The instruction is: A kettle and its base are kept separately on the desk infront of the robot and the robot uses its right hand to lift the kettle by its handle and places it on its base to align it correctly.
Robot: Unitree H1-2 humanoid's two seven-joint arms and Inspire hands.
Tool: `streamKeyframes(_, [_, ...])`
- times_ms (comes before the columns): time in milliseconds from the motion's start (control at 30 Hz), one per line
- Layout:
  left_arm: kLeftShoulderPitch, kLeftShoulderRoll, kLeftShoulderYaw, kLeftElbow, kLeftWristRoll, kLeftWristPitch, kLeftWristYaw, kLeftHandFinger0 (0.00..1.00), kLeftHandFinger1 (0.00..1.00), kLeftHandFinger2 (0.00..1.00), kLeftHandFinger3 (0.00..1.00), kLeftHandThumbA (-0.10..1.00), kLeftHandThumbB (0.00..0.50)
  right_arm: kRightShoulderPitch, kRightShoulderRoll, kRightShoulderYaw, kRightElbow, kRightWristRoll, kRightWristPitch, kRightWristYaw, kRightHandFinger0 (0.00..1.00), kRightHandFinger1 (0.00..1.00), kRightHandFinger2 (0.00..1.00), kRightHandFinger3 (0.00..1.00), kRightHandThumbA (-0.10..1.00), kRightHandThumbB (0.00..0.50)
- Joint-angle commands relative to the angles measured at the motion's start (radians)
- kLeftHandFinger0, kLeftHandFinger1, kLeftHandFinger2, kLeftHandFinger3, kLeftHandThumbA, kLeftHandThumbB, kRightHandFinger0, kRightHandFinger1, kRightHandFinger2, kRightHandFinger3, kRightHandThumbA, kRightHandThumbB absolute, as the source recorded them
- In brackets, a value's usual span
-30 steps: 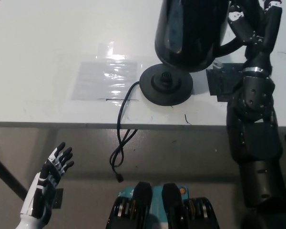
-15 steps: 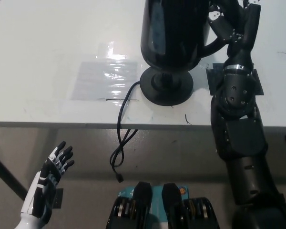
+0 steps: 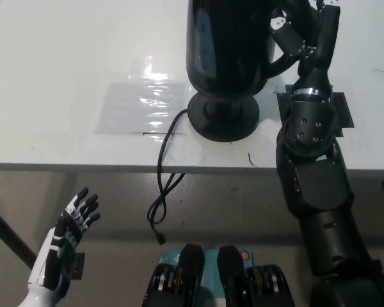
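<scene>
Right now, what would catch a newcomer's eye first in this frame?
The big black kettle at top centre, held by its handle in the black right hand, right over the round base near the desk's front edge. The base's cord dangles off the desk; the white left hand rests open, lower left.

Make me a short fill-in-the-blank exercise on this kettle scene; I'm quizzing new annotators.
1. The black right hand grips the glossy black kettle by its ____.
2. The kettle hangs over the round black ____.
3. The base's black cord dangles over the white desk's front ____.
4. The white left hand is ____.

Missing words: handle; base; edge; open
</scene>
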Motion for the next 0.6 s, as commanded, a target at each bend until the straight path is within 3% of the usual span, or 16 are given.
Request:
streamKeyframes(0, [-0.007, 0.02, 0.002, -0.012, -0.002, -0.037, -0.014, 1.0, 1.0, 1.0, 1.0, 1.0, 0.137, -0.093, 0.01, 0.008, -0.018, -0.009, -0.089, -0.028, 0.0, 0.27, 0.7, 0.83, -0.1, 0.114])
streamKeyframes(167, [0.002, 0.015, -0.003, -0.014, -0.004, -0.035, -0.016, 1.0, 1.0, 1.0, 1.0, 1.0, 0.116, -0.079, 0.008, 0.005, -0.02, 0.001, -0.093, -0.022, 0.0, 0.27, 0.7, 0.83, -0.1, 0.117])
streamKeyframes(567, [0.006, 0.015, -0.01, -0.013, 0.011, -0.038, -0.012, 1.0, 1.0, 1.0, 1.0, 1.0, 0.129, -0.065, 0.0, -0.004, 0.003, 0.011, -0.1, -0.025, 0.0, 0.26, 0.7, 0.81, -0.1, 0.122])
